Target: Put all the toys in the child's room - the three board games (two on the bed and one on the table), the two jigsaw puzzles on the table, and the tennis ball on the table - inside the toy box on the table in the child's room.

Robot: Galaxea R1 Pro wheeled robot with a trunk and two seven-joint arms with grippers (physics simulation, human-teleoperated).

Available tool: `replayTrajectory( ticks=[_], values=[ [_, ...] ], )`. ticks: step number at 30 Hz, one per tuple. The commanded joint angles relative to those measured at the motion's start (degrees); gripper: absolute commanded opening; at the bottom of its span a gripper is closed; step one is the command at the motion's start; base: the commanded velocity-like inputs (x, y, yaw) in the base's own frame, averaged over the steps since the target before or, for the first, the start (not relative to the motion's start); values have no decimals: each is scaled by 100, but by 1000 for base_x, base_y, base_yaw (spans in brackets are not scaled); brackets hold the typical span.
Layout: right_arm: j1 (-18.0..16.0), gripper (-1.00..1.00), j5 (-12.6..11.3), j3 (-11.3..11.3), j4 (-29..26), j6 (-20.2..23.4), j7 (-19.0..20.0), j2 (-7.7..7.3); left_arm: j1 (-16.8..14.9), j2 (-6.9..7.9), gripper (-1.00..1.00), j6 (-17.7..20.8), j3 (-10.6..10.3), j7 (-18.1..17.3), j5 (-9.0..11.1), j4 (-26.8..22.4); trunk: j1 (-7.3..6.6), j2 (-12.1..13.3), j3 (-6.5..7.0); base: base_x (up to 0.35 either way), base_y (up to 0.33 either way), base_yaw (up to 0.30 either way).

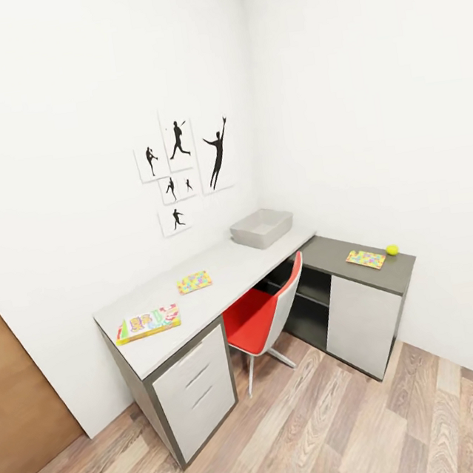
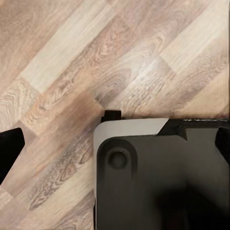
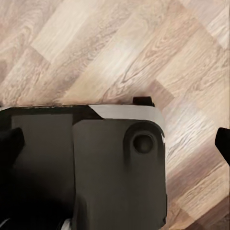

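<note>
- Four toys lie on the counter (image 1: pixel 226 268): a board game (image 1: pixel 149 323) near the end above the white drawers, one jigsaw puzzle (image 1: pixel 195 281) mid-way along the pale top, a second jigsaw puzzle (image 1: pixel 365 258) on the lower dark section, and the tennis ball (image 1: pixel 392 249) just beside that second puzzle.
- The toy box (image 1: pixel 262 228) sits in the corner of the pale top, against the wall, apparently empty from this angle; nothing seems to be packed yet.
- The left claw (image 2: pixel 115 143) and the right claw (image 3: pixel 115 139) both point down at the wood-plank floor (image 1: pixel 329 426); each shows dark fingertips at opposite edges of its wrist view with floor and the robot's base between them, so both read as spread and grasping nothing.
- The step in hand looks like the approach. I would stop the base short of the red chair (image 1: pixel 265 315), which is tucked into the counter's inner corner and blocks the middle stretch.
- Flat boxes give little edge to pinch; sliding one to the counter's lip first may help.
- The ball could roll if nudged, so come down on it squarely.
- White walls, baseball-player silhouette pictures (image 1: pixel 183 169) above the counter, and a brown door (image 1: pixel 19 399) at the left.
</note>
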Motion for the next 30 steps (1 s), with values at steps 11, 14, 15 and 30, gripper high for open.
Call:
replayTrajectory(
  ticks=[11,14,15,30],
  values=[
    [-460,100,-462,-12,-170,554,-14,1,-386,-34,100,12,-1,6,-1,-1,-240,432,82,0,0,-2],
    [-468,100,-476,-11,-172,566,-16,-1,-392,-52,100,-8,-24,6,4,8,-262,472,71,0,0,0],
    [-467,100,-476,-10,-167,566,-17,-1,-392,-57,100,-11,-27,6,4,13,-262,472,62,0,0,0],
    [-437,100,-405,37,-124,169,-1,-15,-379,-75,100,-681,-68,-18,-39,130,-262,472,-54,4,0,0]
  ],
)
